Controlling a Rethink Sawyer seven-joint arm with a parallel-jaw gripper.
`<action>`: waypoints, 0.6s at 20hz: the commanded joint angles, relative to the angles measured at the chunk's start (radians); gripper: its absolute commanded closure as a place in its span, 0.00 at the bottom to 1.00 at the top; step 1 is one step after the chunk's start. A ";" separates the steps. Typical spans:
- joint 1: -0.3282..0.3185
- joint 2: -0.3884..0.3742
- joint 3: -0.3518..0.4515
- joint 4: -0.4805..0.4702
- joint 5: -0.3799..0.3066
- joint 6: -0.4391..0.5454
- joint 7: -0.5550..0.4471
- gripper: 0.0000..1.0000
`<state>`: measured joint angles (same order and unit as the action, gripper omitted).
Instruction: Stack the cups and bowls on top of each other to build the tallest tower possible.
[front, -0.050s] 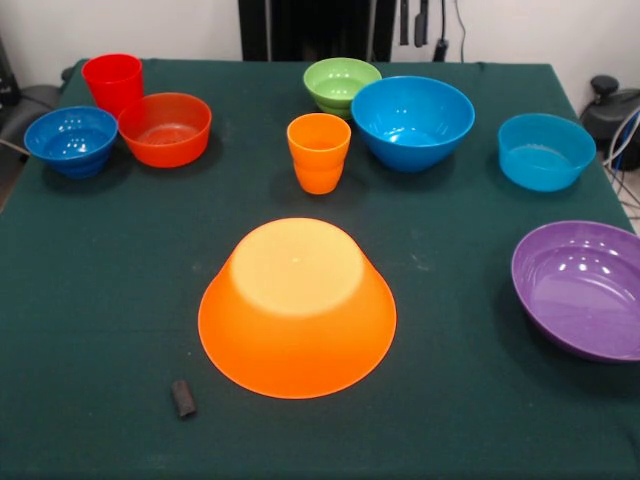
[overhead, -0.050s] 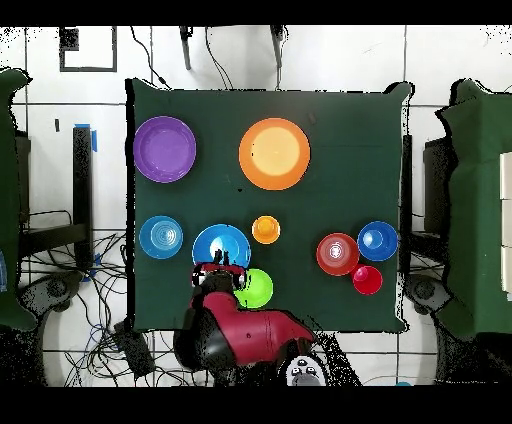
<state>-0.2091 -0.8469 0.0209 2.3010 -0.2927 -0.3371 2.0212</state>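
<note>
Gripper (overhead, -0.050s: 219, 270) is closed; it is seen only in the overhead view, above the big blue bowl (overhead, -0.050s: 222, 246) beside the green bowl (overhead, -0.050s: 254, 288). Nothing is seen held. Both views show the large orange bowl (front, -0.050s: 297, 310) inverted, the orange cup (front, -0.050s: 318, 152) upright behind it.

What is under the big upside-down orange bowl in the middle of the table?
The orange bowl rests rim-down on the green table. Its inside is fully covered, so anything beneath cannot be seen.
</note>
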 joint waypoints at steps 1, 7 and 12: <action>-0.007 0.143 -0.038 0.063 -0.090 -0.102 0.134 1.00; -0.005 0.154 -0.042 0.061 -0.091 -0.099 0.137 1.00; -0.031 0.087 -0.003 0.081 -0.088 -0.017 0.135 1.00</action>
<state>-0.2169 -0.7550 -0.0466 2.3463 -0.3409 -0.4414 2.0212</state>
